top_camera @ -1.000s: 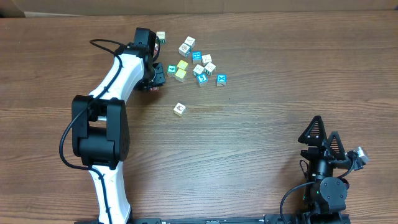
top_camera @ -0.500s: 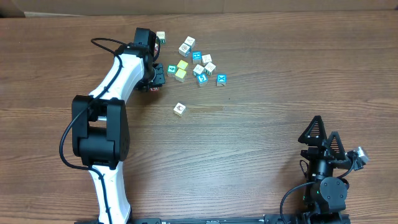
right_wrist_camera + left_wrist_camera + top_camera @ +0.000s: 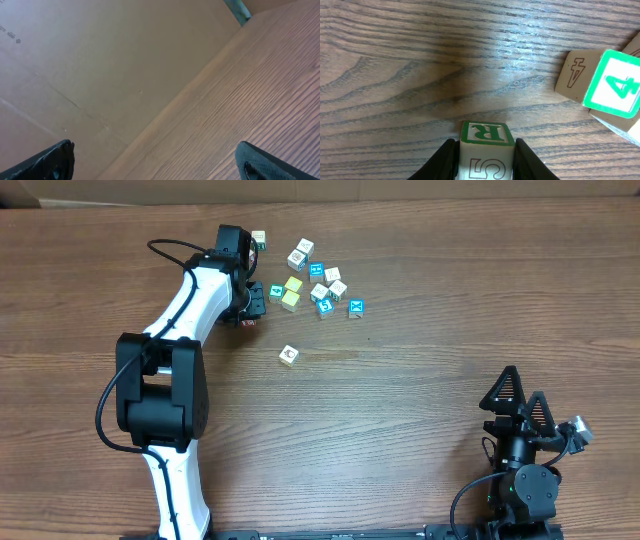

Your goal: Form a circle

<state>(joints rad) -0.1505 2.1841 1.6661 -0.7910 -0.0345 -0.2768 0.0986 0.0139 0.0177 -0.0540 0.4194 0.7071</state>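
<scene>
Left wrist view shows your left gripper point(image 3: 485, 146) squeezing the R block point(image 3: 486, 134) beside the loose cubes point(image 3: 318, 285), no circle yet, so next carry it near the lone cube point(image 3: 289, 354) to start one.

Looking from overhead, you had thirteen small cubes point(image 3: 319, 291) on one wooden table point(image 3: 420, 380): seven white-faced cubes point(image 3: 297, 258), four cyan-faced cubes point(image 3: 356, 307) and two yellow cubes point(image 3: 294, 283), and you had two robot arms point(image 3: 190, 300), one at each side.
</scene>
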